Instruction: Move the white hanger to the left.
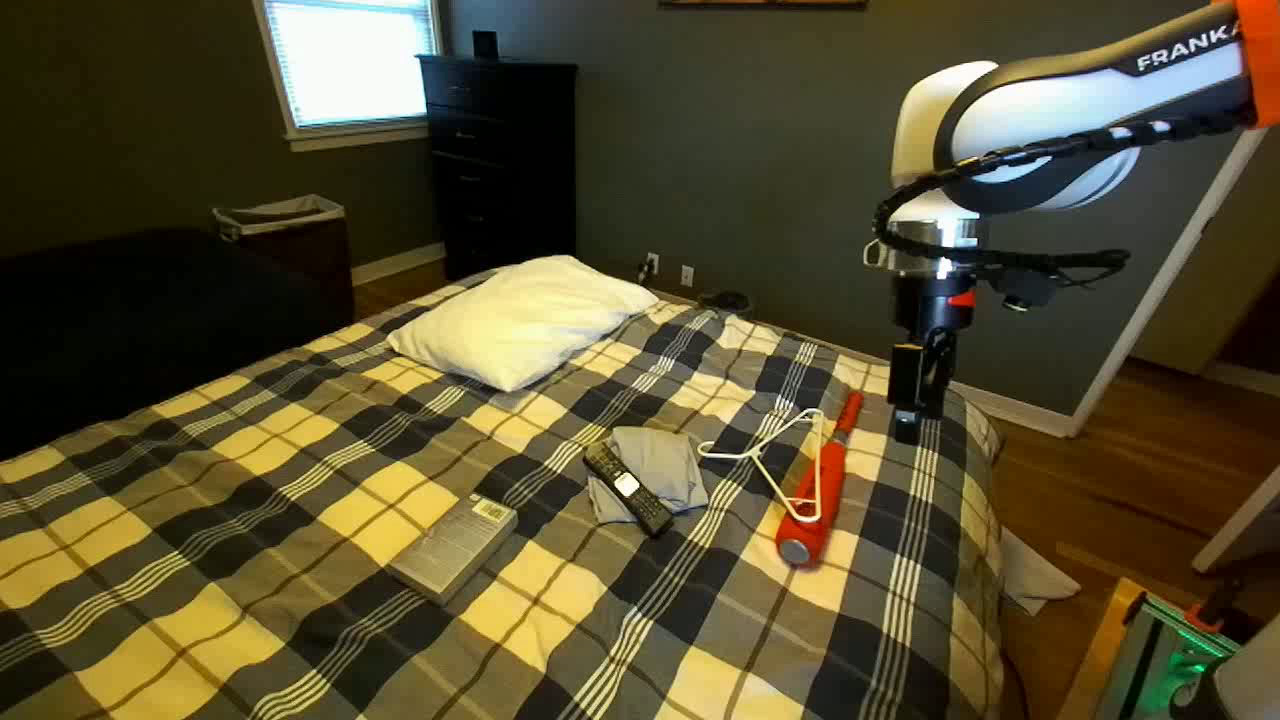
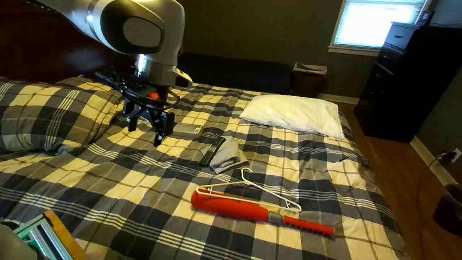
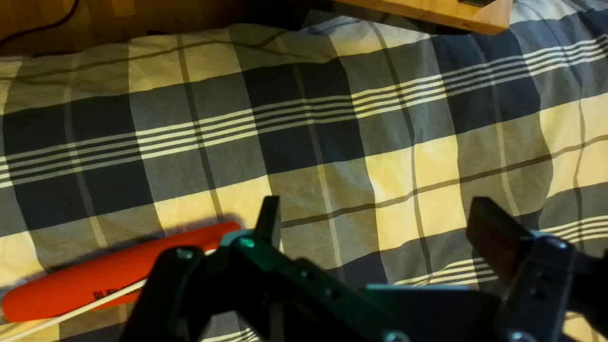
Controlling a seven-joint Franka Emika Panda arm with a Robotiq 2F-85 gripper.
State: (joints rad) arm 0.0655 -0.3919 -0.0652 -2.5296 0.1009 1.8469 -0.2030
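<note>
In exterior view: white hanger [image 1: 752, 454] lies partly over red bat [image 1: 833, 478]; bat probably props hanger, leaving gripping room beneath. In exterior view: gripper [image 2: 145, 133] hangs higher than bat, well apart. In wrist view: jaws wide, nothing between, likely readied for hanger.

Light source: window [image 1: 350, 65], burnt out to bluish white in both exterior views. General light: dim, yellowish. Dresser [image 1: 505, 170]: nearly black in an exterior view, detail lost. Pillow [image 1: 525, 320]: pale, softly shaded. Arm [image 1: 1050, 115]: hard white glare on its metal collar [image 1: 940, 233] in both exterior views. Stand [image 1: 1150, 655]: green glow. Wrist view: tool [image 3: 373, 209] in dark outline, green sheen on one part; soft shadow along the bat [image 3: 99, 273]; lettering [image 3: 100, 295] on it blurred. Exterior views: slight grain, wall [image 1: 720, 170] murky.
</note>
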